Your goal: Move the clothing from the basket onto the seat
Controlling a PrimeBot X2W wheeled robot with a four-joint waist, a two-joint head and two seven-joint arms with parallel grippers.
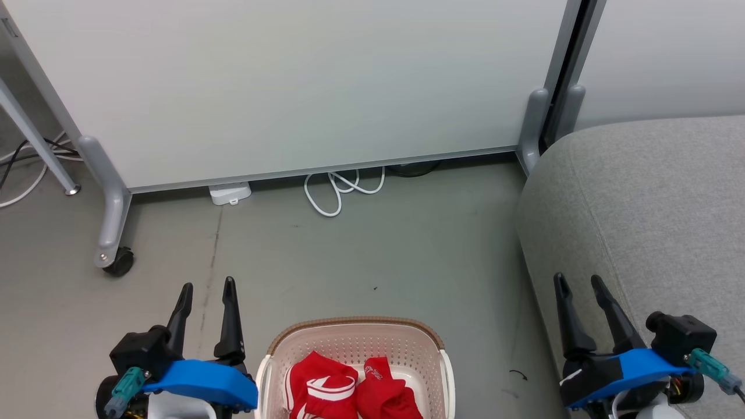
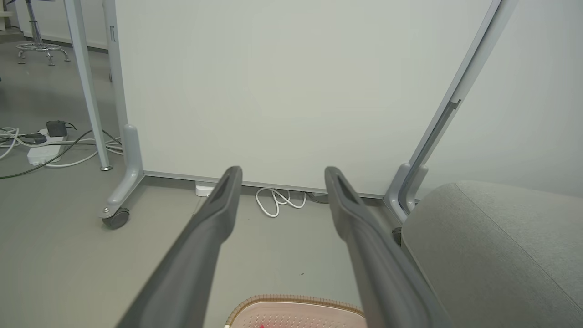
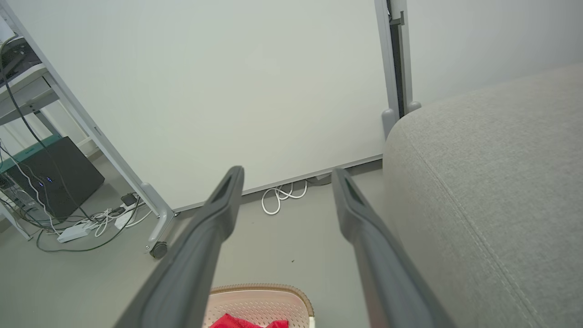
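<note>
We're at the very start: the clothing lies bunched in the basket, near and centre on the floor, and the part of the seat we can see on the right carries nothing. The left gripper and right gripper hover with fingers spread, holding nothing (one on either side of the basket). Next, we judge, one must dip over the basket's edge, pinch a red garment, lift it clear and swing right above the seat's rounded edge. Open floor lies beyond the basket, and the white panel stands well back.
</note>
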